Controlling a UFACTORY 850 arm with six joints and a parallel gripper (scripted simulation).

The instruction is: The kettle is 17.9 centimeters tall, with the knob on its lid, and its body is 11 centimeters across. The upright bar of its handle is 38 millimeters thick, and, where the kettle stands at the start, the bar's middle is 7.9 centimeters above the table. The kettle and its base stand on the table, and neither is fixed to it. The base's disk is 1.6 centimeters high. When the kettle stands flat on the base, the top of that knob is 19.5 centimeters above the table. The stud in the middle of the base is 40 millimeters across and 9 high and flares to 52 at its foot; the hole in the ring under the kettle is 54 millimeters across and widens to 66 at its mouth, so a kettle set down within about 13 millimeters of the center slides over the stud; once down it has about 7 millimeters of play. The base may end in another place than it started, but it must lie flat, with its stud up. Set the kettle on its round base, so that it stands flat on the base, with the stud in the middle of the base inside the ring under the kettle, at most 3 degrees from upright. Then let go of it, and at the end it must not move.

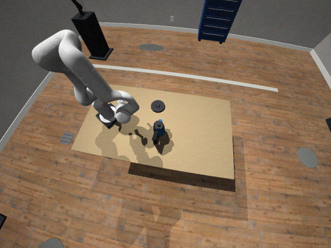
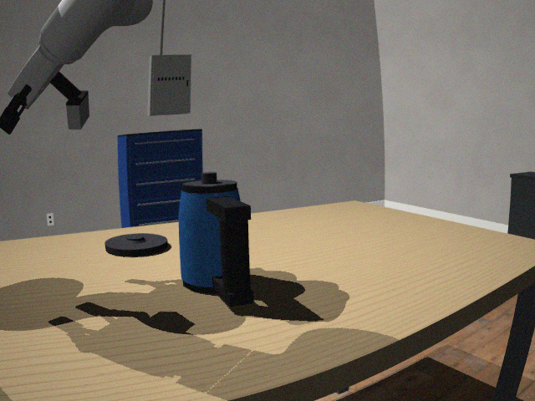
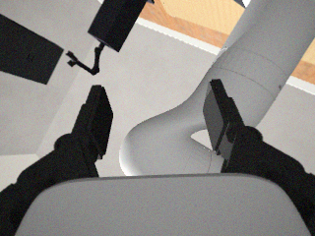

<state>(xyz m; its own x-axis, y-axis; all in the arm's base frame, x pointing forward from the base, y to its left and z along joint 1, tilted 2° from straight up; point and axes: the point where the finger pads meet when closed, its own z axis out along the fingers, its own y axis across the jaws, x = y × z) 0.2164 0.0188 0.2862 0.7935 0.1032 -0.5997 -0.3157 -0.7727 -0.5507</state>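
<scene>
The blue kettle [image 1: 159, 129] [image 2: 198, 241] stands upright on the tan table [image 1: 200, 133] [image 2: 389, 259]. It has a black lid and knob, and its black handle bar [image 2: 233, 254] faces the front of the table. The round black base [image 1: 158, 106] [image 2: 135, 244] lies flat with its stud up, apart from the kettle and behind it. My gripper [image 2: 43, 113] [image 3: 157, 97] is open and empty. It hangs high in the air, left of the kettle. In the wrist view it points at my own white arm and the wall, so neither kettle nor base shows there.
A blue drawer cabinet [image 1: 217, 18] [image 2: 160, 172] stands by the back wall. A black pedestal [image 1: 90, 34] [image 3: 115, 22] stands behind my arm's mount. A dark cabinet [image 2: 522, 202] stands at the right. The table's front edge [image 2: 389, 349] runs well clear of the kettle.
</scene>
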